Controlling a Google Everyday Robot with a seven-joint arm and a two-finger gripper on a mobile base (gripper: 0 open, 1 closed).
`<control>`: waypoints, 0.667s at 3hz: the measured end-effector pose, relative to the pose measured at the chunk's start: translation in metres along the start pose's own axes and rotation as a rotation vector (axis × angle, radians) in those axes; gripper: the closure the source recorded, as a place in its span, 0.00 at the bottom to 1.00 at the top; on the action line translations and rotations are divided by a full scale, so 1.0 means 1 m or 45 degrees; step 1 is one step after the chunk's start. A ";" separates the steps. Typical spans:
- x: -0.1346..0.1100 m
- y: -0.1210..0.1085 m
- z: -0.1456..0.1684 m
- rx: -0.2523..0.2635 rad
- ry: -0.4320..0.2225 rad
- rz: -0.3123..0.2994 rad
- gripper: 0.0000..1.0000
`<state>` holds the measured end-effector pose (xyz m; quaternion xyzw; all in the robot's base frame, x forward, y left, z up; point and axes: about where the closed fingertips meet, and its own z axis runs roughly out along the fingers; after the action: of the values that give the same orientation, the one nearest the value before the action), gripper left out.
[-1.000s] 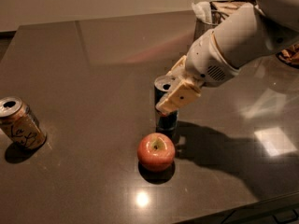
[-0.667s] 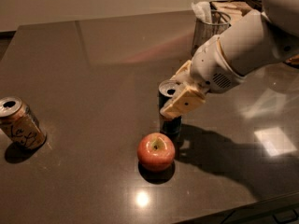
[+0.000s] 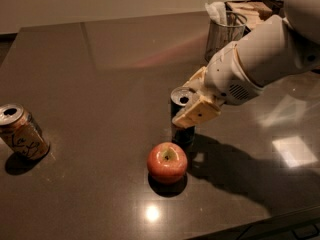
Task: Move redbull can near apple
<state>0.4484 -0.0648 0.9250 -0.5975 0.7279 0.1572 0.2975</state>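
The redbull can stands upright on the dark table, its silver top with pull tab showing. The red-pink apple sits just in front of it and slightly left, a small gap between them. My gripper reaches in from the right at the height of the can's top. One tan finger is in front of the can and the other behind it. The fingers stand open around the can's upper part.
A tan-gold can stands tilted near the left edge. A mesh cup with napkins and a box stand at the back right. The table's front edge runs across the lower right corner.
The gripper and arm have barely moved. The can stays standing in about the same spot behind the apple. The apple and the tan-gold can have not moved.
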 end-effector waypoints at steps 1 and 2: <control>-0.002 0.001 -0.001 0.004 0.002 -0.005 0.13; -0.004 0.002 -0.003 0.008 0.003 -0.010 0.00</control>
<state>0.4458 -0.0629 0.9291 -0.5996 0.7264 0.1530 0.2991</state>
